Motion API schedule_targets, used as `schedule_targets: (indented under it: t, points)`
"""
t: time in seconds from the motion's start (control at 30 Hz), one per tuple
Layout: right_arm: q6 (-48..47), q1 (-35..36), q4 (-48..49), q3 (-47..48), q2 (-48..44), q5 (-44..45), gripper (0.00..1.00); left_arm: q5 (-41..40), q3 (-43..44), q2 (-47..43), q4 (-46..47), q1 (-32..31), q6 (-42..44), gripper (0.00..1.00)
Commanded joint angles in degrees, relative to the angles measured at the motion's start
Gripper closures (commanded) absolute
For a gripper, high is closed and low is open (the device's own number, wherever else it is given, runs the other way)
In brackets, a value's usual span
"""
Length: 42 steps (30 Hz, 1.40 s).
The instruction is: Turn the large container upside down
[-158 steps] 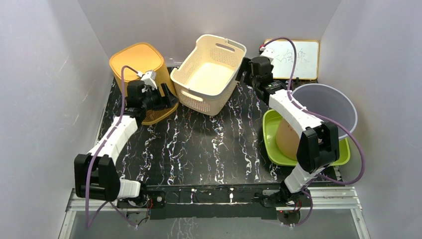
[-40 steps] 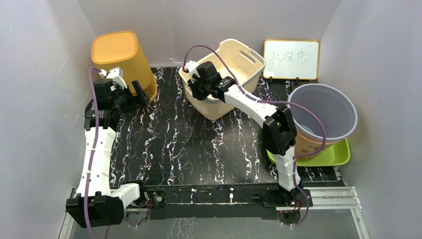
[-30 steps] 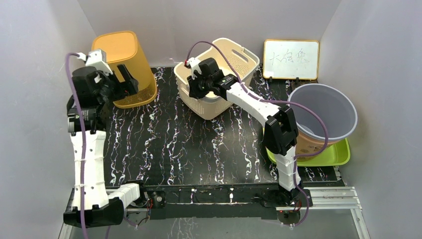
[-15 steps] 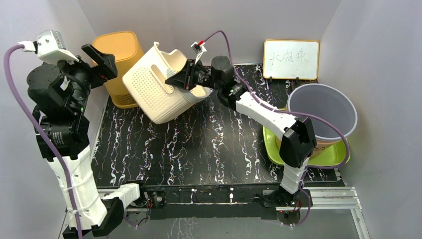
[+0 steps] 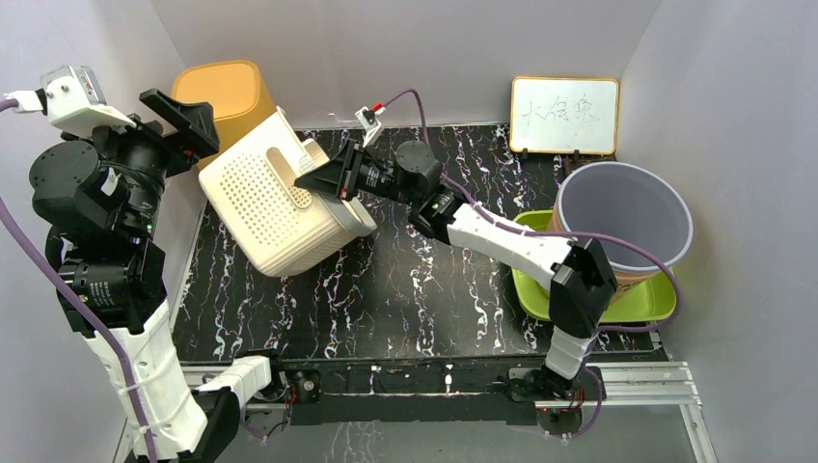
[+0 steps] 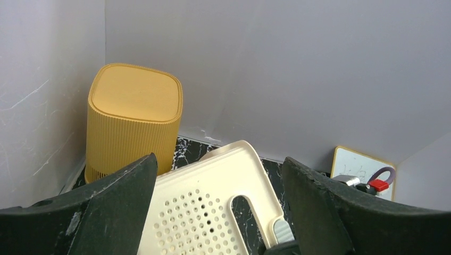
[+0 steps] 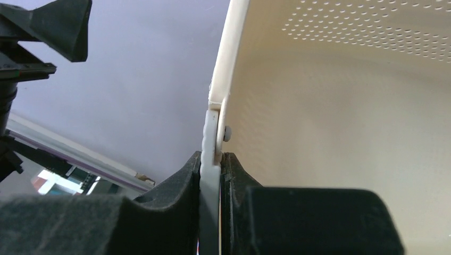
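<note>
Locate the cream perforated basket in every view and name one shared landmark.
Top external: cream basket left of centre, tilted.
Left wrist: cream basket bottom centre, perforated side showing.
Right wrist: cream basket fills the right half, inside showing.
Landmark: right gripper pinching its rim.

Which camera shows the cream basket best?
The top view: it shows the whole cream basket, tipped sideways, with the right gripper pinching its rim. The left wrist view catches only a perforated corner with a handle slot; the right wrist view, only the pinched rim and inner wall.
</note>
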Motion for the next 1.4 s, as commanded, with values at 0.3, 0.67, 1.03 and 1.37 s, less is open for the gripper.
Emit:
schedule_targets:
  t: [0.3,0.67,1.03,1.37]
  points:
    - [26.63,0.54,39.15,-10.0,-2.44,0.62,1.0,3.71,0.98,0.35,0.34,-0.18,-0.95,0.15]
    - [44.18,1.82,59.44,-14.42,5.88,5.94,1.0,3.74,2.49,1.42,0.0,-0.6,-0.77,0.16]
    - [51.76,-11.91,66.3,-32.48,6.29,8.87,1.0,3.9,1.54,2.23,-0.36,-1.15,-0.14,0.18]
    - [44.27,-22.49,58.95,-30.32,16.15,-1.21,1.0,5.7,-0.25,1.97,0.13,-1.19,-0.07,0.18]
